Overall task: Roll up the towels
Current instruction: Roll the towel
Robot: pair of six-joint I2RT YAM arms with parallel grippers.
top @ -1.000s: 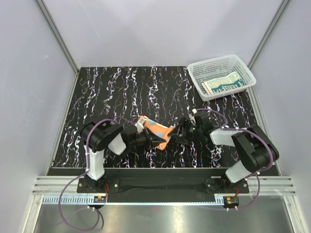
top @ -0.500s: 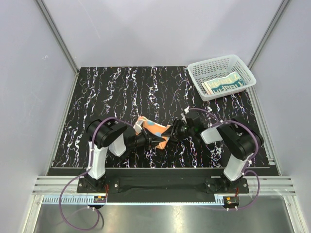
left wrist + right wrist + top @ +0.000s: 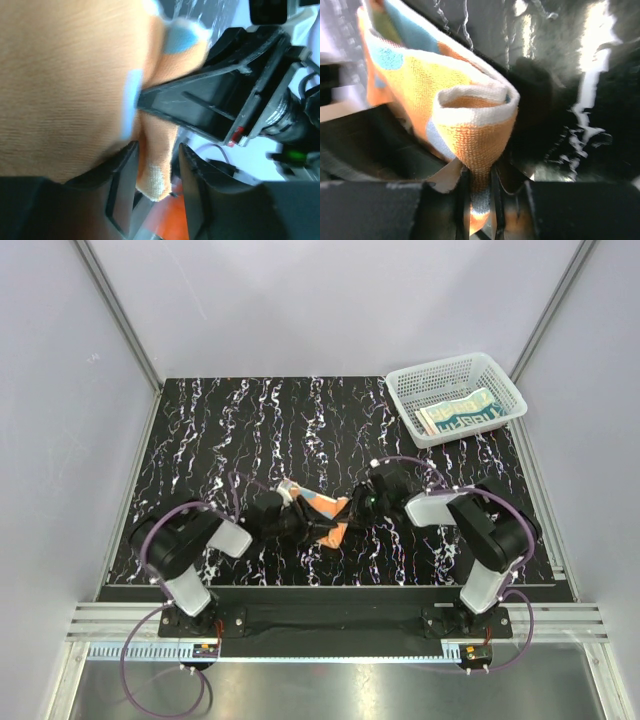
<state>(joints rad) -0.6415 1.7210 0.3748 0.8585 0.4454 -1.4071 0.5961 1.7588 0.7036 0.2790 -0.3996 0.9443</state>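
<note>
On the surface, the left claw straddles the orange towel and the right claw pinches it tightly. The cream towel lies in the basket.

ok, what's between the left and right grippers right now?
Only the orange cloth towel with blue patches: the right gripper pinches it, the left gripper straddles it. Clearest in both wrist views.
</note>
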